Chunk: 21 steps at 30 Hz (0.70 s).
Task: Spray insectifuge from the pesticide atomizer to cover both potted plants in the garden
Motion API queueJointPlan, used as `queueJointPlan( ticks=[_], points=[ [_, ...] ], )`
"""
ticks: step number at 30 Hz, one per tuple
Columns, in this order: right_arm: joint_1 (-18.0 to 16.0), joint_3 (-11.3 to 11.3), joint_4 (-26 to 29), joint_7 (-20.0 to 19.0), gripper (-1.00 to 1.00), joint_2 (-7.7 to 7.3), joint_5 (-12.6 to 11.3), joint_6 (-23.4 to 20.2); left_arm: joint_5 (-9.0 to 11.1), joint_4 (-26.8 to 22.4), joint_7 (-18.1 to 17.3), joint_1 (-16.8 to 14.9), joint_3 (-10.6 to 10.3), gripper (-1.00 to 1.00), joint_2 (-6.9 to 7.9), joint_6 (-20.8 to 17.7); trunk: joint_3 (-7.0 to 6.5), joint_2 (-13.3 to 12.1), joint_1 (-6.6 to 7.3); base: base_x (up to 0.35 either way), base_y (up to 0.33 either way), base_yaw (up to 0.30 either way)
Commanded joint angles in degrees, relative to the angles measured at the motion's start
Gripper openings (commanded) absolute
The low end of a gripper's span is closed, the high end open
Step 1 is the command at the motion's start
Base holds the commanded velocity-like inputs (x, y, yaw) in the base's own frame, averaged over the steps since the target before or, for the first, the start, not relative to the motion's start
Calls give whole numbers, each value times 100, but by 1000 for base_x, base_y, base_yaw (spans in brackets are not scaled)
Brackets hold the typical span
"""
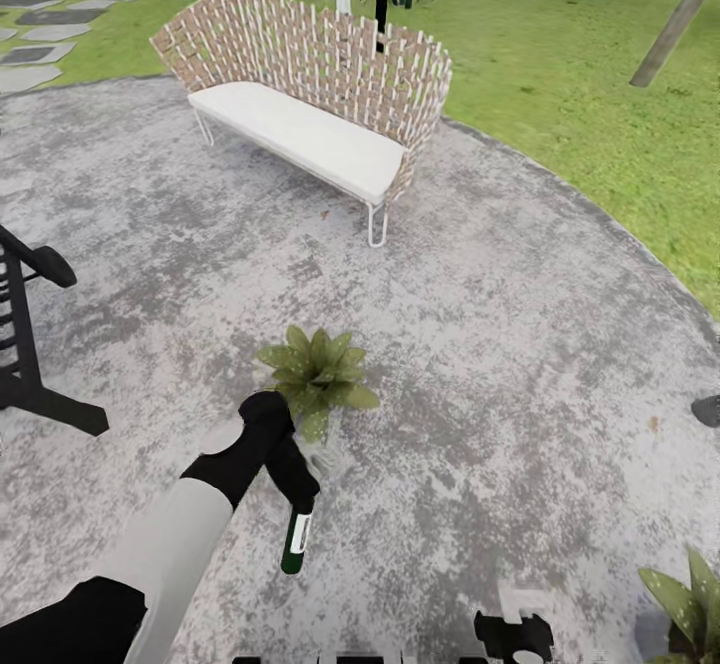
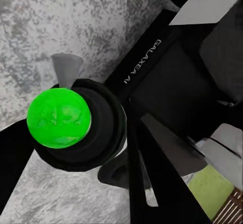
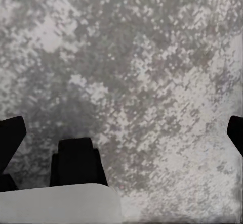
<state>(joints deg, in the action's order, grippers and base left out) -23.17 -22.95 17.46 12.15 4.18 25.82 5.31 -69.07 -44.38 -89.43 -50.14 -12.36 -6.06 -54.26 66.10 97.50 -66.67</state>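
The round grey stone patio point(image 1: 480, 344) takes up most of the head view, mottled light and dark, with the green lawn point(image 1: 600, 74) curving round its far and right edge. Stepping stones point(image 1: 40, 34) run across the grass at the far left. On the far part of the patio stands a wicker seat point(image 1: 310, 94) with a woven brown back, a white cushion and thin white legs. A black metal frame point(image 1: 25, 344) rests on the stone at the left edge.

Near the middle of the patio, one potted plant point(image 1: 318, 376) spreads its pointed green leaves; its pot is hidden under them. A second potted plant point(image 1: 690, 604) shows at the lower right corner, well apart from the first.

The left arm reaches forward, white forearm and black wrist, and the left claw point(image 1: 295, 489) is clenched round the pesticide atomizer point(image 1: 296, 542), which hangs tilted over the stone just beside the near side of the first plant. In the head view the bottle looks dark green with a white label. In the left wrist view a bright green round part point(image 2: 58, 118) sits in a black collar point(image 2: 104, 133) between the dark fingers point(image 2: 152, 178).

The right claw point(image 3: 124, 133) hangs over bare stone, its dark fingertips point(image 3: 12, 133) wide apart, released.
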Motion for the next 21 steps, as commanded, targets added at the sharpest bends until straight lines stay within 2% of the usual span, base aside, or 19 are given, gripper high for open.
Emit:
queueJointPlan(
  ticks=[1,3,5,7,8,9,10,11,13,14,15,17,19,21],
  points=[
    [-4,-43,-5,7,100,-1,89,24,68,-7,-57,7,-3,-100,6,60,3,2,3,-295,0,0],
    [-4,-43,-6,7,100,-83,209,23,496,-24,27,18,17,-100,8,507,3,2,3,-319,0,0],
    [-4,-40,-6,-1,100,-145,359,29,935,-48,589,27,187,-100,13,721,3,2,3,-331,0,0],
    [-4,-45,9,-8,100,-180,724,31,1458,-51,1231,172,504,-100,40,1141,3,2,3,-335,0,0],
    [-5,-47,31,-9,100,-198,872,35,1583,-55,1389,231,612,-100,49,1391,3,2,3,-336,0,0],
    [-9,-49,115,-18,100,-224,1096,35,1711,-59,1568,324,793,-100,88,1830,3,2,3,-323,0,0],
    [-10,-50,267,-113,100,-237,1289,38,1778,-56,1663,415,986,-100,145,2219,3,2,3,-301,0,0],
    [-11,-51,414,-292,100,-242,1396,39,1804,-57,1699,470,1128,-100,182,2446,3,2,3,-283,0,0],
    [-12,-51,1115,-1361,100,-257,1578,34,1836,-55,1740,587,1530,-100,292,3035,3,2,3,-196,0,0],
    [-12,-51,1408,-1798,100,-261,1604,25,1842,-53,1741,608,1634,-100,337,3233,3,2,3,-100,0,0],
    [-12,-52,1884,-2473,100,-265,1626,16,1848,-32,1718,627,1744,-100,418,3534,3,2,3,-51,0,0],
    [-17,-52,2721,-3557,100,-268,1645,2,1855,-4,1686,641,1836,-100,535,3948,3,2,3,-20,0,0],
    [-22,-52,3197,-4217,100,-268,1651,-4,1860,0,1667,655,1856,-100,581,4063,3,2,3,-7,0,0],
    [-32,-52,3820,-5095,100,-268,1658,-22,1862,-31,1617,668,1859,-100,606,4122,3,2,3,-2,0,0]
  ],
)
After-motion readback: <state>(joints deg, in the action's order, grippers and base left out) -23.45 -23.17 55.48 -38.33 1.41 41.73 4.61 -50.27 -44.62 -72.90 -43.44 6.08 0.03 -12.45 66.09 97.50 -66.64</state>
